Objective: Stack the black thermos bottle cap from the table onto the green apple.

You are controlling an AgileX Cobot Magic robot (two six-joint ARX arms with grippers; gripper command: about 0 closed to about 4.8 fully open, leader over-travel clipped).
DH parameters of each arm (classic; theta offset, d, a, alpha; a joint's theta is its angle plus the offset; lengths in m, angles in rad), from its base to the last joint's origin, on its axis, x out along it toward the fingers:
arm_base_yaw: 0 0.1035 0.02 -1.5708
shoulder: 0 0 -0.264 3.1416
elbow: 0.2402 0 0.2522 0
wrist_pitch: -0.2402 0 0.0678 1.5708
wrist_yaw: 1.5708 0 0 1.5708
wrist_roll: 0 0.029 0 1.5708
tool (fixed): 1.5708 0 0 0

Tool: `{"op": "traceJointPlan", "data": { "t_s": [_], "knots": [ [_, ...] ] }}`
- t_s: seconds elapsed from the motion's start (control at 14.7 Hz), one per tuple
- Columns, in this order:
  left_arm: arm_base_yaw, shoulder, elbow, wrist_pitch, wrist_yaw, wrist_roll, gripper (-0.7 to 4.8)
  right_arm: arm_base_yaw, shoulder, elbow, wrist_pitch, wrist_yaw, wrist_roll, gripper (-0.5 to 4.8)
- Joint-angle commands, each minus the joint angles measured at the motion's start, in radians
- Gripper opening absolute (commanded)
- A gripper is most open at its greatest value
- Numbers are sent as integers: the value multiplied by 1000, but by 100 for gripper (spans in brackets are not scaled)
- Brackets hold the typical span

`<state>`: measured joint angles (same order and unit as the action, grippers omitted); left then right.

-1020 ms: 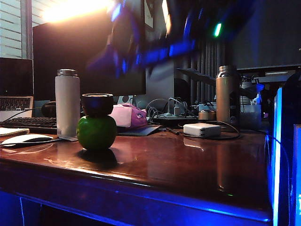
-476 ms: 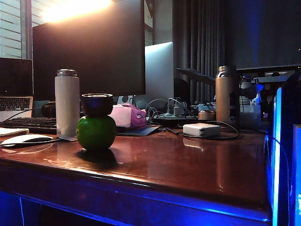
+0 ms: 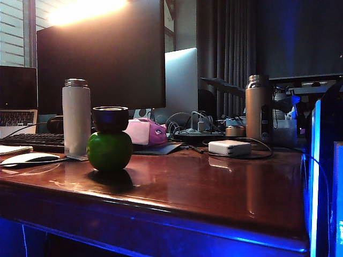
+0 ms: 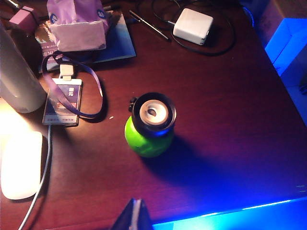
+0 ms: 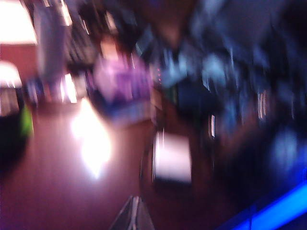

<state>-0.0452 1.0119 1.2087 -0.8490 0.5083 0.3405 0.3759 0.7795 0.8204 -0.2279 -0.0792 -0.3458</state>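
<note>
The worktop (image 3: 214, 187) is glossy reddish-brown wood with a rounded front edge lit blue from below. The room is dim, with a bright glare at 11 o'clock in the exterior view above a dark monitor (image 3: 102, 59). Behind stand a white flask (image 3: 76, 118), a bronze flask (image 3: 257, 107), a pink pouch (image 3: 146, 132) and a white charger (image 3: 229, 148) with its cable. A white mouse (image 3: 29, 158) lies at 9 o'clock from the apple.

The apple (image 3: 110, 151) is round, shiny and green, standing on the worktop near its front left. The cap (image 3: 111, 118) sits upright on top of it, a squat black cup narrower than the fruit; from the left wrist view its open mouth shows a pale inner disc.

The left tool (image 4: 135, 215) hangs above the worktop at 6 o'clock from the apple, well clear of it, tips pressed together. The right tool (image 5: 133, 213) shows in a heavily blurred wrist view only, its tips together, holding nothing.
</note>
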Motion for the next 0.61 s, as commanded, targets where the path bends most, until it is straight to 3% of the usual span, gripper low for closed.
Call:
{"op": "traceJointPlan", "data": {
  "t_s": [0.07, 0.34, 0.61],
  "knots": [
    [0, -2, 4, 13, 5, 1, -5, -79, -172, -204, 1, -9, 89, -3],
    [0, -2, 4, 13, 5, 1, -5, -182, -392, -511, 155, 17, 231, -3],
    [0, -2, 4, 13, 5, 1, -5, -292, -518, -635, 145, 33, 246, -3]
  ]
}}
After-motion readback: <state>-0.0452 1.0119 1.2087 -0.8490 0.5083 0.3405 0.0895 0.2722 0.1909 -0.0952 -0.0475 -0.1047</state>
